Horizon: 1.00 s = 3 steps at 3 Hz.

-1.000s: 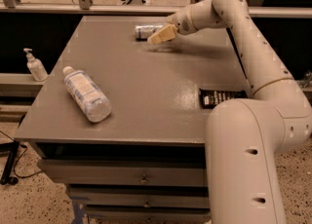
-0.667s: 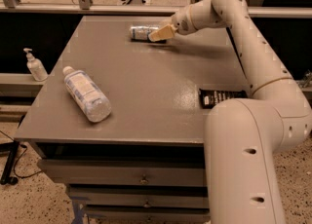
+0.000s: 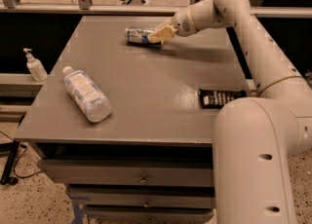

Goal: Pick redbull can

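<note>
At the far end of the desk [image 3: 161,86], the redbull can [image 3: 138,35] lay on its side with the gripper [image 3: 160,34] right up against its right end, holding it or not I could not tell, while a clear bottle [image 3: 86,93] lay near the left edge.

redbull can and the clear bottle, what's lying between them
Only bare tabletop lies between redbull can and clear bottle in the camera view; the tool sits at the can's right end.
</note>
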Each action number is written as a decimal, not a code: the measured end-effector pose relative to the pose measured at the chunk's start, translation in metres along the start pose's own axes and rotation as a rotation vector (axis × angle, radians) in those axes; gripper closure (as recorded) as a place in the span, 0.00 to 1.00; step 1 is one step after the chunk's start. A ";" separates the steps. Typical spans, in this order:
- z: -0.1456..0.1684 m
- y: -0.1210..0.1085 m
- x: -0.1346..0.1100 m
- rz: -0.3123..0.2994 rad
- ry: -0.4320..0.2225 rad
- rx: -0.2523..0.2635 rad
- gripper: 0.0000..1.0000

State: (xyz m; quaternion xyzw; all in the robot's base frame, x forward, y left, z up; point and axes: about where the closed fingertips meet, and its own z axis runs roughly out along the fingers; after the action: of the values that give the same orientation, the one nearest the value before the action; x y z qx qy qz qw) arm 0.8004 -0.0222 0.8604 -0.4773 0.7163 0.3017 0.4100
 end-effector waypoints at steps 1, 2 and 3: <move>-0.010 0.039 -0.010 0.014 -0.028 -0.107 1.00; -0.030 0.077 -0.039 -0.059 -0.060 -0.178 1.00; -0.069 0.093 -0.072 -0.211 -0.057 -0.103 1.00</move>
State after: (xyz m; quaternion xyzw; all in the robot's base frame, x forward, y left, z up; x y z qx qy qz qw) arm 0.7087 -0.0138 0.9608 -0.5619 0.6337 0.3065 0.4345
